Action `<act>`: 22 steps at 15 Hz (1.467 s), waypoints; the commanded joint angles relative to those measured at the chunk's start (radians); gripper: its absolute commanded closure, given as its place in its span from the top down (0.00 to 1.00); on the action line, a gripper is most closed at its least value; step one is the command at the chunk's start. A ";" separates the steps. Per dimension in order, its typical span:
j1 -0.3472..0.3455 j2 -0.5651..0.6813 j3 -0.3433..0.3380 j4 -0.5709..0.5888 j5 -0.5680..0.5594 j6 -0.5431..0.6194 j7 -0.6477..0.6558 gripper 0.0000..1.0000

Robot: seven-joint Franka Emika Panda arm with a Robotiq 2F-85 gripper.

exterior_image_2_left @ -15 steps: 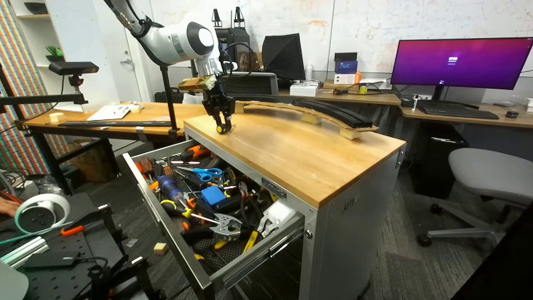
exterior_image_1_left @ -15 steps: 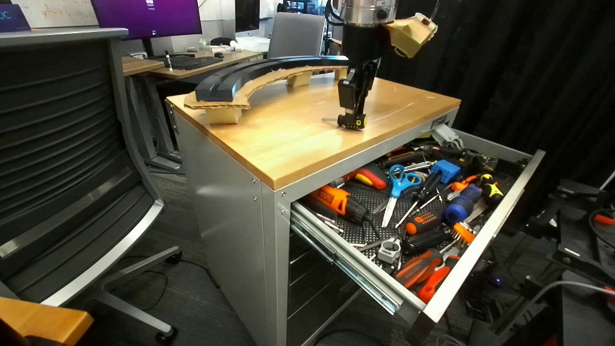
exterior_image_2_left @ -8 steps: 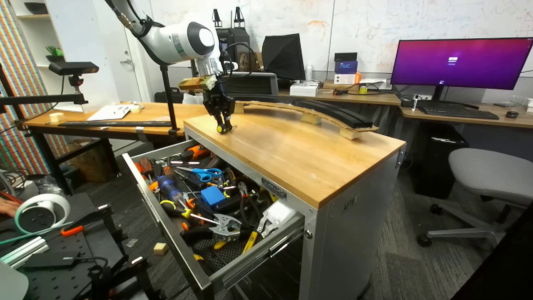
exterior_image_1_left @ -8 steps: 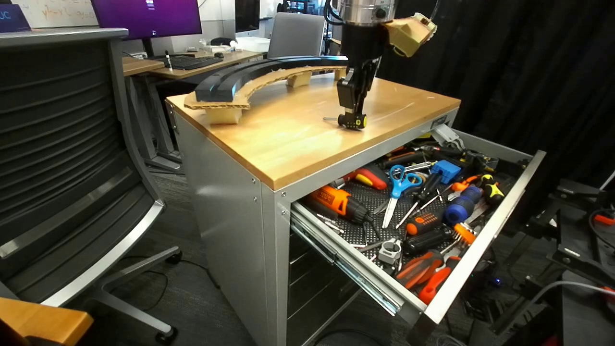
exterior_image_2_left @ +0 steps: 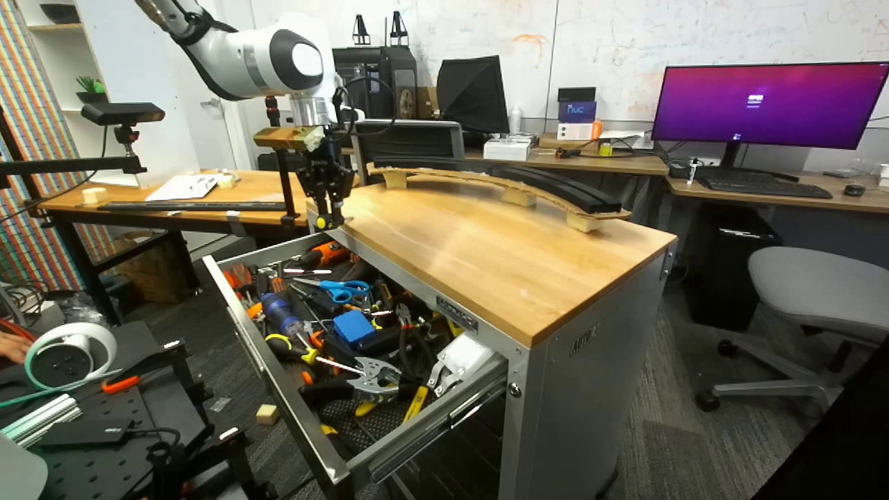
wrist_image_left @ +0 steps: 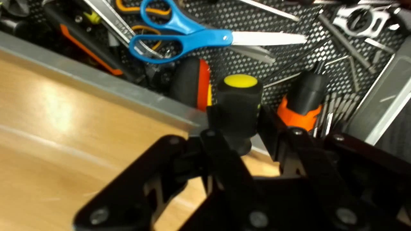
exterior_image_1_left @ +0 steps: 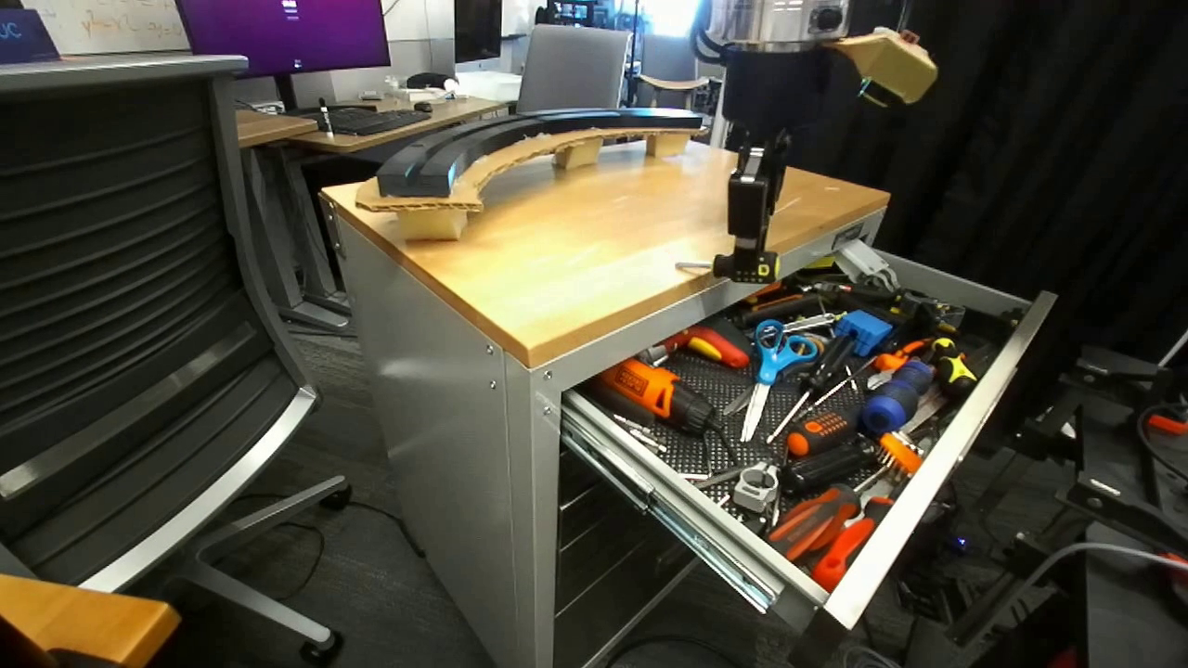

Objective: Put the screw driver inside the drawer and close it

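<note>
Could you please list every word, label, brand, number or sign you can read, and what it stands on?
"NUC": on a blue box.
"AUTO": on the side of the grey cabinet; anything after it is unclear.
Too small or blurred to read: the cabinet's front plate; lettering on the orange power tool; text on the lit monitor; writing on the whiteboard.

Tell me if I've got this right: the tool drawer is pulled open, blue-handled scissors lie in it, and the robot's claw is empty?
Not quite: the gripper isn't empty. The wrist view shows it closed on the screwdriver, whose black handle has a yellow end. The rest is right: the drawer is open, with blue-handled scissors in it.
</note>
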 commanded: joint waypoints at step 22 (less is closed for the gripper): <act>-0.037 -0.043 0.083 -0.327 0.341 -0.207 -0.307 0.58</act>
